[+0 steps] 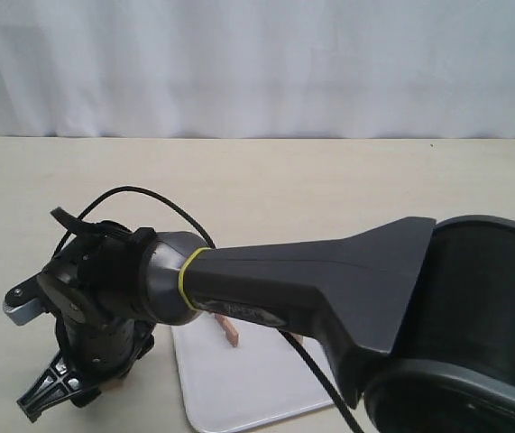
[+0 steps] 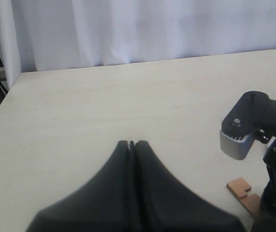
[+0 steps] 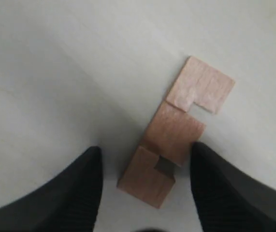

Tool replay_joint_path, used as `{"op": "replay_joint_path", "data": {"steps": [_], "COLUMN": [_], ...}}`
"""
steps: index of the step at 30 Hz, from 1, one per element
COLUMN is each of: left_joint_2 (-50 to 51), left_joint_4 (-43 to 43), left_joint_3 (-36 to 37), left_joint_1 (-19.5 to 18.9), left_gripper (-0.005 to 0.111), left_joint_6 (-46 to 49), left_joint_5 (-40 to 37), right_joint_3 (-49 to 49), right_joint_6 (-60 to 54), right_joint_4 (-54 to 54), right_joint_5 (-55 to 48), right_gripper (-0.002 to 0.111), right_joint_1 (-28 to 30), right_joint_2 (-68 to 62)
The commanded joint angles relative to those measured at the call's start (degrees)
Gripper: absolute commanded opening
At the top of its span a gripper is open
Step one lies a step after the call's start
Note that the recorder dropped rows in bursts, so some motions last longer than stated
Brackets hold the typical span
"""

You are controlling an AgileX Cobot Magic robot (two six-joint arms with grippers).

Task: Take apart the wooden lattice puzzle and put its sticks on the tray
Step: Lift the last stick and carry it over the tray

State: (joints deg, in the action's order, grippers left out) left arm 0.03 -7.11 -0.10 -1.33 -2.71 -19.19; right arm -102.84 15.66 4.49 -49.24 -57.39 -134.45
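Fingers (image 3: 75,193) of the right pincer (image 3: 146,147) stand apart, and on my right wrist feed I see a notched wooden piece (image 3: 174,130) lying flat on the pale tabletop (image 3: 55,58) between them. One end of the piece is in the gap, and the other end reaches out beyond the fingertips. It sits nearer to one finger, touching it or almost, I cannot tell which, and it is clear of the other finger. I also cannot tell if it is one stick or two sticks joined. On the exterior feed the right arm (image 1: 329,271) reaches across the middle, and its pincer hangs over the tabletop just left of the white tray (image 1: 239,392). One stick (image 1: 228,330) lies on the tray near its far left corner, partly hidden by the arm. The left pincer (image 2: 132,143) has its fingers pressed together on nothing, apart from the piece.
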Motion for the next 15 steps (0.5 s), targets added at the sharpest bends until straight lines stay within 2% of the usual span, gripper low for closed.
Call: {"op": "replay_joint_path", "data": {"steps": [1, 4, 15], "left_joint_2": [0.0, 0.0, 0.0], "left_joint_4": [-0.1, -0.1, -0.1], "left_joint_3": [0.1, 0.1, 0.1], "left_joint_1": [0.1, 0.1, 0.1], "left_gripper": [0.0, 0.0, 0.0], "left_joint_6": [-0.2, -0.2, -0.2], "left_joint_5": [0.7, 0.7, 0.7], "right_joint_3": [0.0, 0.0, 0.6], "right_joint_6": [0.7, 0.7, -4.5], "right_joint_4": [0.7, 0.7, 4.0], "right_joint_5": [-0.1, -0.5, -7.4], "right_gripper": [0.029, 0.004, 0.004], "right_joint_1": [0.0, 0.0, 0.0], "right_joint_2": [-0.5, -0.4, 6.3]}}
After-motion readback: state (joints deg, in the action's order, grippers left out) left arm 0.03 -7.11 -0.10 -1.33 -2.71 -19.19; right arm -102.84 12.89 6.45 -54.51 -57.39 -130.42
